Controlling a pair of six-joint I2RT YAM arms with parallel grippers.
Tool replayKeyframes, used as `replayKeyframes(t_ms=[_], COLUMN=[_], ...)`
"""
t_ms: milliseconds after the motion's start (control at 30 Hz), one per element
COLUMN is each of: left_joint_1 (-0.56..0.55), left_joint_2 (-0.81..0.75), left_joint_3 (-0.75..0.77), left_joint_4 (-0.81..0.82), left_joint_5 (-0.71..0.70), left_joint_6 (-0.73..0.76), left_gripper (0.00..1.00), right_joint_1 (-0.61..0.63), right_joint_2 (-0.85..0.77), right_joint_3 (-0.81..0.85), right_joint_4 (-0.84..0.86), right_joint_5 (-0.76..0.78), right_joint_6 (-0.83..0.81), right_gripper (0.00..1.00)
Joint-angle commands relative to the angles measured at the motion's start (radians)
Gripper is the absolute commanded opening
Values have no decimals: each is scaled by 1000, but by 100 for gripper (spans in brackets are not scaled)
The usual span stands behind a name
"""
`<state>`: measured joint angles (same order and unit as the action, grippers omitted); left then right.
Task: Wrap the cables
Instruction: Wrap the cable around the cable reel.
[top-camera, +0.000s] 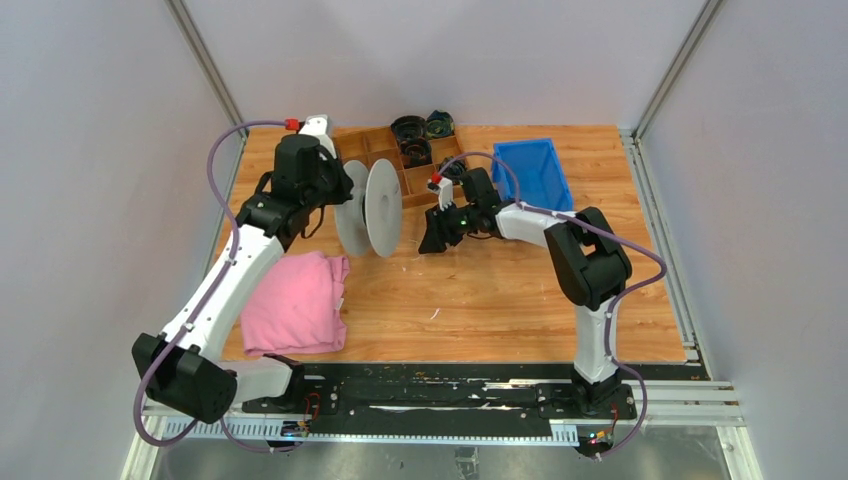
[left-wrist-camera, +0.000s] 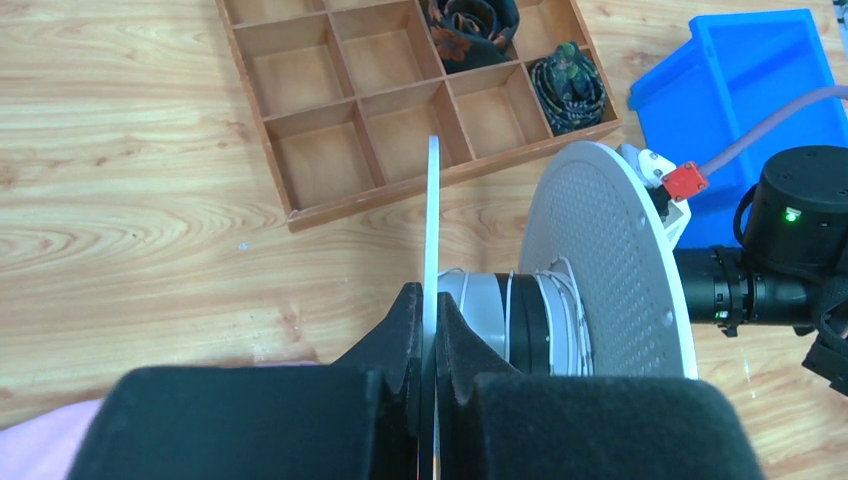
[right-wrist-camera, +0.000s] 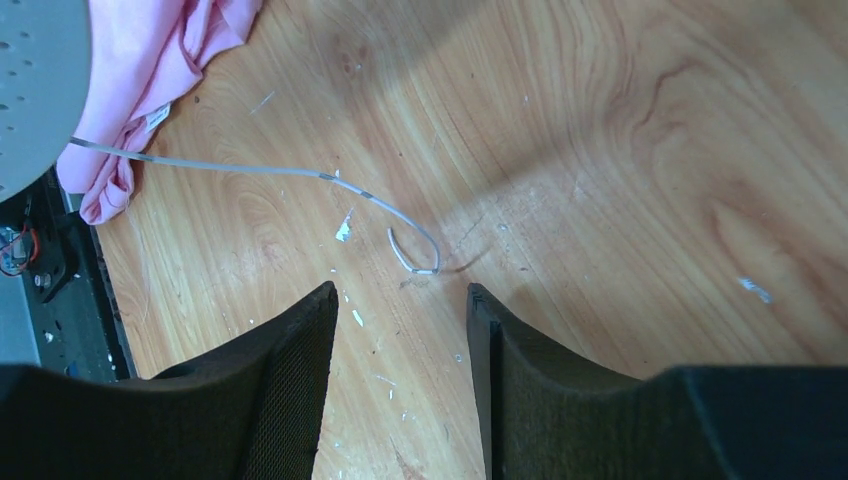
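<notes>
A white spool (top-camera: 367, 208) with two round flanges is held up on edge above the wooden table. My left gripper (left-wrist-camera: 428, 297) is shut on the thin edge of its near flange (left-wrist-camera: 433, 200); it also shows in the top view (top-camera: 335, 188). Thin white-grey cable (left-wrist-camera: 560, 300) is wound in a few turns on the spool's hub beside the perforated flange (left-wrist-camera: 610, 260). In the right wrist view the cable's loose tail (right-wrist-camera: 250, 169) runs from the spool across the table and ends in a small hook (right-wrist-camera: 412, 250). My right gripper (right-wrist-camera: 400, 292) is open and empty, just short of that end, right of the spool (top-camera: 433, 242).
A wooden compartment tray (top-camera: 372, 150) at the back holds dark coiled bundles (top-camera: 410, 128). A blue bin (top-camera: 540, 178) stands to its right. A pink cloth (top-camera: 295, 302) lies at the front left. Small white scraps (right-wrist-camera: 343, 232) dot the table.
</notes>
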<state>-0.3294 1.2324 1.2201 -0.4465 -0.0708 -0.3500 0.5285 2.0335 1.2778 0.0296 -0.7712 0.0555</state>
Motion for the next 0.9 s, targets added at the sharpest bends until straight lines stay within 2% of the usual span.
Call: replayKeyframes(t_ms=[0,133,267,867], left_joint_1=[3,5,9,15], left_joint_2=[29,92,116,90], left_joint_3=[102,164,171,131], left_joint_4=[-59,-169,-209,-182], left_joint_5=[44,89,134,168], left_joint_6=[-51,-80,-106,-137], left_gripper=[0,0,0,0], right_joint_1=[8,14,17,16], right_joint_2=[-46,-42,-42,9], right_joint_3=[0,-3,-20,18], right_joint_4=[-22,-25,4,7], right_joint_5=[25,9,-15,173], right_joint_6=[-60,-80,-90,-155], right_gripper=[51,51,52,51])
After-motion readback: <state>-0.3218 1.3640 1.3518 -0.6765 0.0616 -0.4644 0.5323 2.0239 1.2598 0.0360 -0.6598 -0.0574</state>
